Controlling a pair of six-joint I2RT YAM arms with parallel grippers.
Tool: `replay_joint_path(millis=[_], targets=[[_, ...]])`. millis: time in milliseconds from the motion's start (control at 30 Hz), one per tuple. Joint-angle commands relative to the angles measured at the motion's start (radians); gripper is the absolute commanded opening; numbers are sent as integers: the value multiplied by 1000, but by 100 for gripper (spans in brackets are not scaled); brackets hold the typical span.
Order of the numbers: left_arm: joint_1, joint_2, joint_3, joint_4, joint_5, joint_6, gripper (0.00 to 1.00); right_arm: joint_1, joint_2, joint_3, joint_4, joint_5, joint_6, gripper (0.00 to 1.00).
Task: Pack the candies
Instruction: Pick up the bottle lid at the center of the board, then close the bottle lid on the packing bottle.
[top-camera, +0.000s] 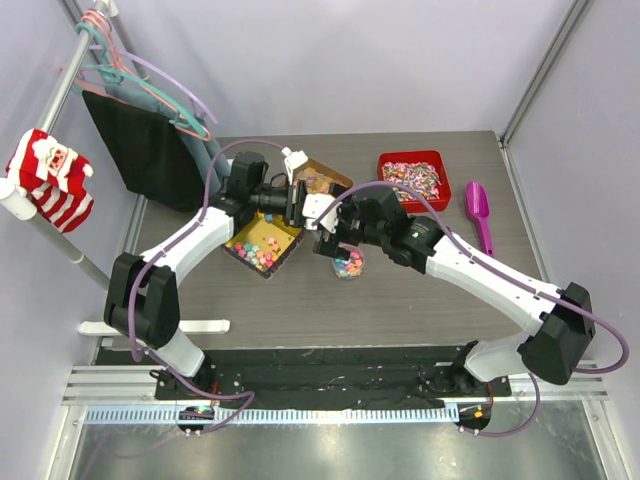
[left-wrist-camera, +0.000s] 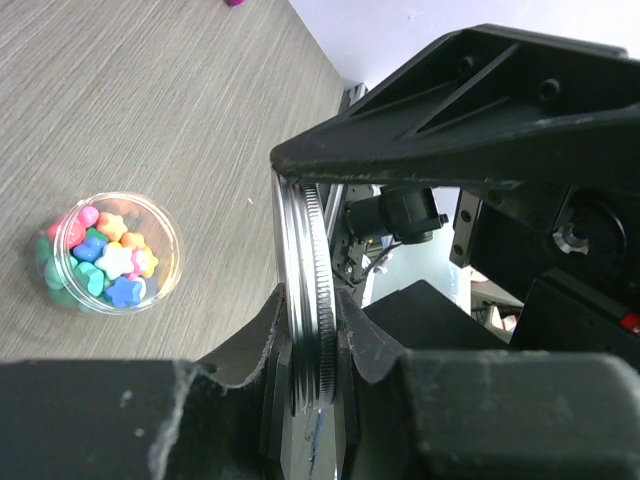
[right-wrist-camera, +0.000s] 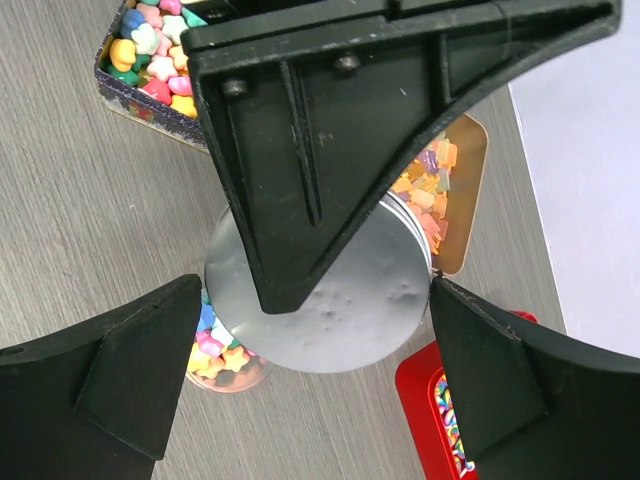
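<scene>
The candies fill a small clear jar (top-camera: 348, 264) standing on the table, also seen in the left wrist view (left-wrist-camera: 105, 255) and partly under the lid in the right wrist view (right-wrist-camera: 222, 362). More candies lie in a patterned square box (top-camera: 265, 245). My left gripper (left-wrist-camera: 312, 322) is shut on a round silver lid (left-wrist-camera: 303, 250), held on edge by its knurled rim. My right gripper (right-wrist-camera: 312, 300) stands open, one finger on each side of that lid (right-wrist-camera: 350, 310). The right-hand finger (right-wrist-camera: 480, 370) is at the rim. The left gripper's finger (right-wrist-camera: 320, 150) covers part of the lid's face.
A gold tin of pale orange gummies (top-camera: 320, 180) lies behind the grippers. At the back right stands a red tray of tiny speckled sweets (top-camera: 410, 178), with a purple scoop (top-camera: 480, 212) beside it. Hangers and black cloth (top-camera: 140, 140) hang at the back left.
</scene>
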Motion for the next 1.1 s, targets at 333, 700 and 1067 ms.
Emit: replay_joint_path(millis=[333, 700, 1067], targets=[[-2, -12, -1, 42, 34, -8, 0, 15, 24, 34, 62, 32, -10, 84], [-1, -19, 21, 37, 66, 37, 49, 16, 9, 29, 38, 40, -16, 64], [148, 8, 259, -314, -35, 371, 82, 12, -27, 12, 11, 70, -39, 65]])
